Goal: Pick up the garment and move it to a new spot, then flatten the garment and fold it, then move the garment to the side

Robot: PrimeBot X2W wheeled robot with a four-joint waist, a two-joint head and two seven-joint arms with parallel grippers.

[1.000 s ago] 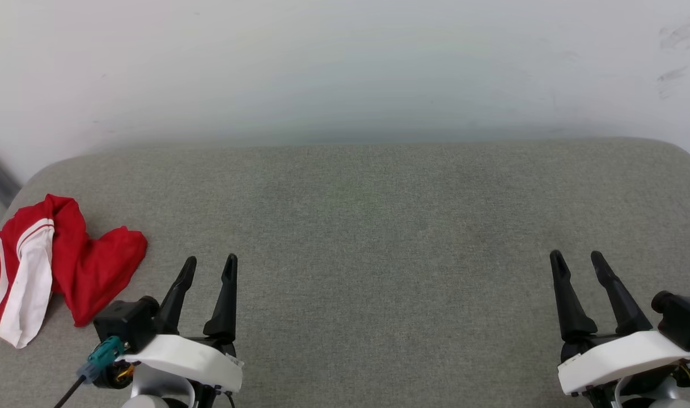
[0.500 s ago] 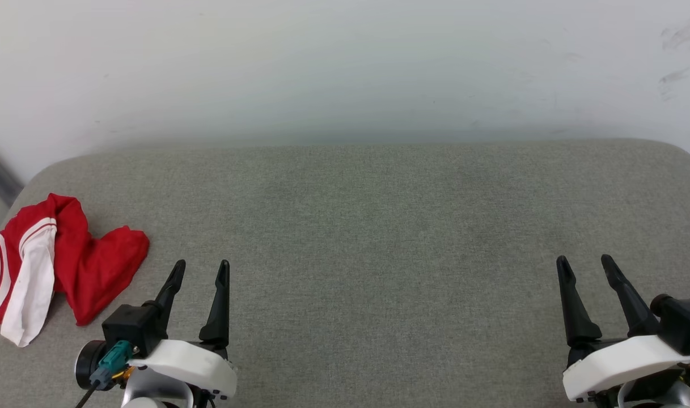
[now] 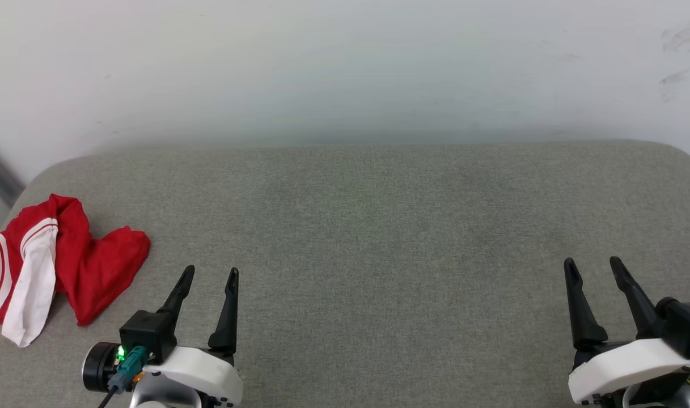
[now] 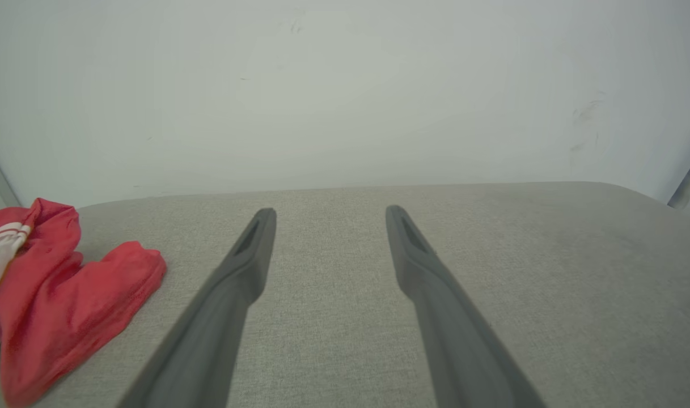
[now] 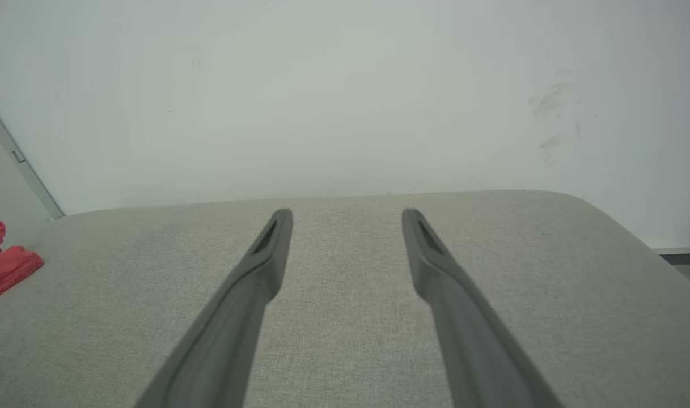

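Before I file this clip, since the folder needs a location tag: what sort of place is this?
Likely an indoor test corner: a grey cushioned surface, like a sofa seat, against a bare scuffed white wall, with one crumpled red-and-white shirt on it.

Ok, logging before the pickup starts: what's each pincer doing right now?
Left pincer: open, holding nothing.
Right pincer: open, holding nothing.
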